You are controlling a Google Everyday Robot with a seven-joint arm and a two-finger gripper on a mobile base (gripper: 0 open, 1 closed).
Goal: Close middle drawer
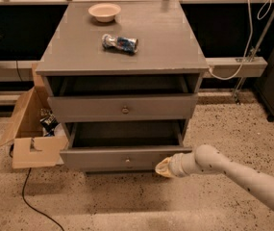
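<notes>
Nearest, the robot's pale arm [232, 174] comes in from the lower right over the speckled floor [213, 124], and its pincer [163, 168] sits low against the right end of the middle drawer [103, 159], seemingly touching its front; whether the pincer is wide or narrow I cannot tell

That drawer stands partly pulled out of the grey cabinet [194, 83], its dark inside showing behind the flat front and its small round knob [127, 160] left of the pincer

Above it the top drawer [88, 108] is also out a little

Left of the cabinet an open cardboard box [33, 150] rests on the floor, with a black cable [31, 201] trailing nearby

Further back, the worktop [165, 42] carries a crumpled packet [120, 43] near its middle and a shallow bowl [104, 12] at the far edge
</notes>
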